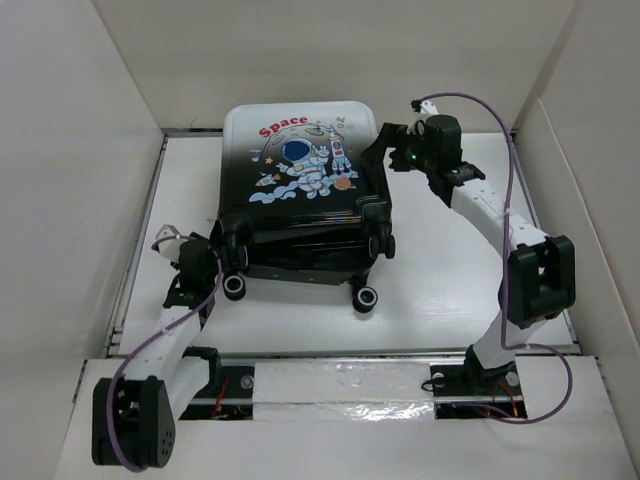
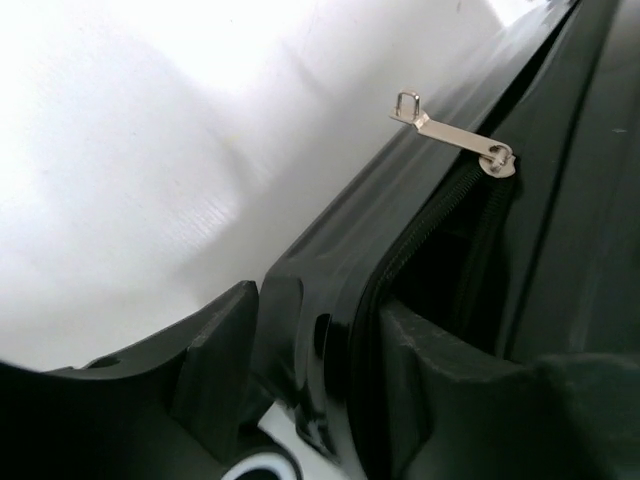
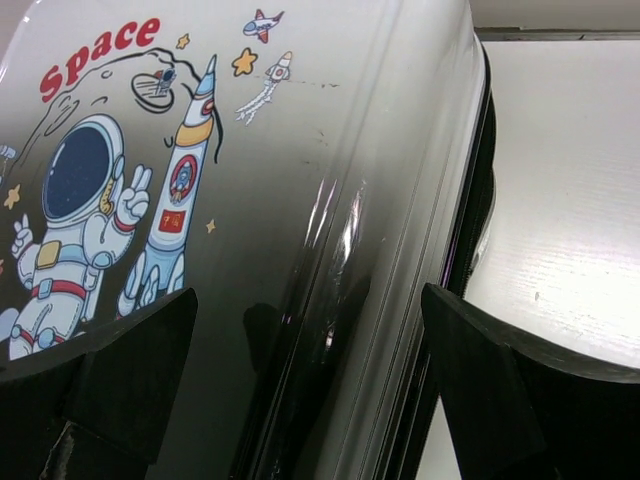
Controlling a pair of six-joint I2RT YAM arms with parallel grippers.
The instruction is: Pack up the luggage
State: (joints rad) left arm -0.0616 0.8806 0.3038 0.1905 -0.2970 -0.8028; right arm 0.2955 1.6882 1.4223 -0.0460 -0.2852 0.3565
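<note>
The luggage (image 1: 300,175) lies flat on the desk (image 1: 450,280), around the middle and reaching toward the far edge. Its printed shell faces up (astronaut, rocket and a red "Space" on a black-to-white fade), and its black wheels (image 1: 365,298) point at the near edge. The left claw (image 1: 220,256) sits at the case's near-left corner. In the left wrist view its fingers (image 2: 215,345) stand apart on either side of the dark shell rim and close against it; whether they actually press on the rim cannot be told. Just past them the zip track gapes, and a silver zip pull (image 2: 455,131) sticks out over the rim. The right claw (image 1: 388,150) is at the case's right side, toward the desk's far-right corner. Its fingers (image 3: 130,370) are spread wide over the glossy top shell and its right edge, gripping nothing.
</note>
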